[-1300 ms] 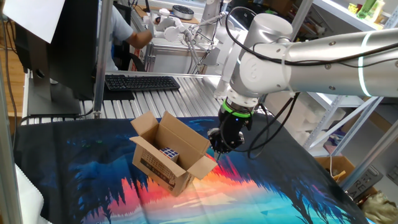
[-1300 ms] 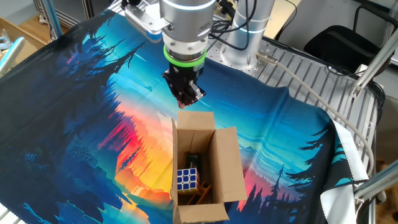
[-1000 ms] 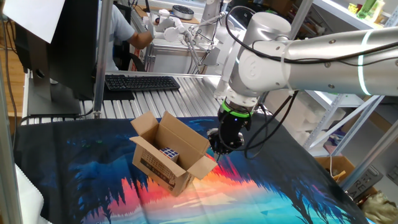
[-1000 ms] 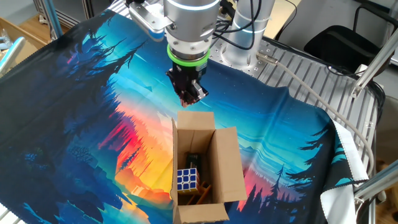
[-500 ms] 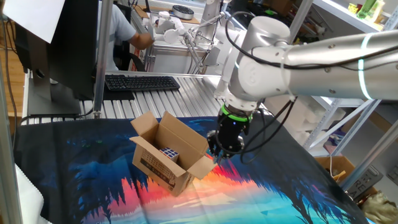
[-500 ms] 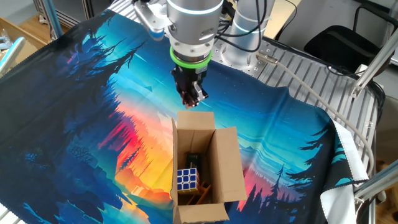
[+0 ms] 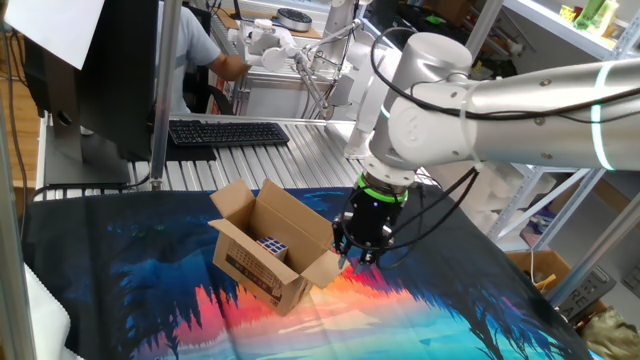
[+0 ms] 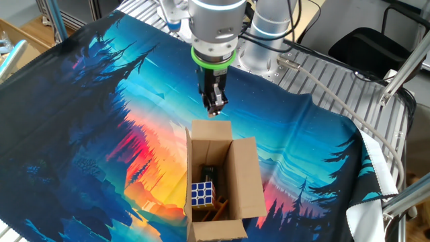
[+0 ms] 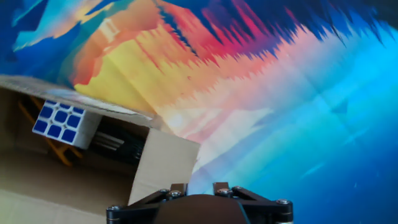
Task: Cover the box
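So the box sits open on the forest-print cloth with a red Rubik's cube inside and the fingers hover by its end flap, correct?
Not quite: the cube inside the box shows a blue face with white gaps, not red, as the other fixed view makes clear. The rest holds: the box is open on the forest-print cloth and the gripper is by its end flap.

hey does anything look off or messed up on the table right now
Nothing stands out. The box sits upright on the cloth, flaps open, a puzzle cube inside, undamaged. The hand hangs by its end flap.
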`<state>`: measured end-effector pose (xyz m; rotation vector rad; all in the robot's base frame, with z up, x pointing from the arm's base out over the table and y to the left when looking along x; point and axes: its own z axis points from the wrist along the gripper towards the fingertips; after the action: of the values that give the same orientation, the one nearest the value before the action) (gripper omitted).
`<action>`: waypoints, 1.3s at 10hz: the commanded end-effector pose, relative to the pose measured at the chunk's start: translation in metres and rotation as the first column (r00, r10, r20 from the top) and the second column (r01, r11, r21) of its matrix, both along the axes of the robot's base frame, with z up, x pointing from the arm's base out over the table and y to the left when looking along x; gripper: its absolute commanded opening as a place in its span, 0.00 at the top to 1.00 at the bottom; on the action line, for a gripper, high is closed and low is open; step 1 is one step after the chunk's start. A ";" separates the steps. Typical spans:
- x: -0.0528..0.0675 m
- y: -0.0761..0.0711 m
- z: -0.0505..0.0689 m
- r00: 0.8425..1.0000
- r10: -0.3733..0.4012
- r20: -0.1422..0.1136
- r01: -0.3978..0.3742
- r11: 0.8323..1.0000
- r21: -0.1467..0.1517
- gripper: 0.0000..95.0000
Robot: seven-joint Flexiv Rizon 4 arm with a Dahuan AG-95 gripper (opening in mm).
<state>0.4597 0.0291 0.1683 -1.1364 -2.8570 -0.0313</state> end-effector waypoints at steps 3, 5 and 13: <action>-0.010 0.005 -0.015 0.993 -0.121 0.006 0.121 0.992 0.022 0.60; -0.011 0.008 -0.026 0.989 -0.144 0.019 0.143 0.989 0.035 0.60; 0.000 0.017 -0.024 0.951 -0.308 0.015 0.306 0.949 0.076 0.40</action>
<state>0.4581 0.0457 0.1438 -1.5245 -2.6765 -0.1545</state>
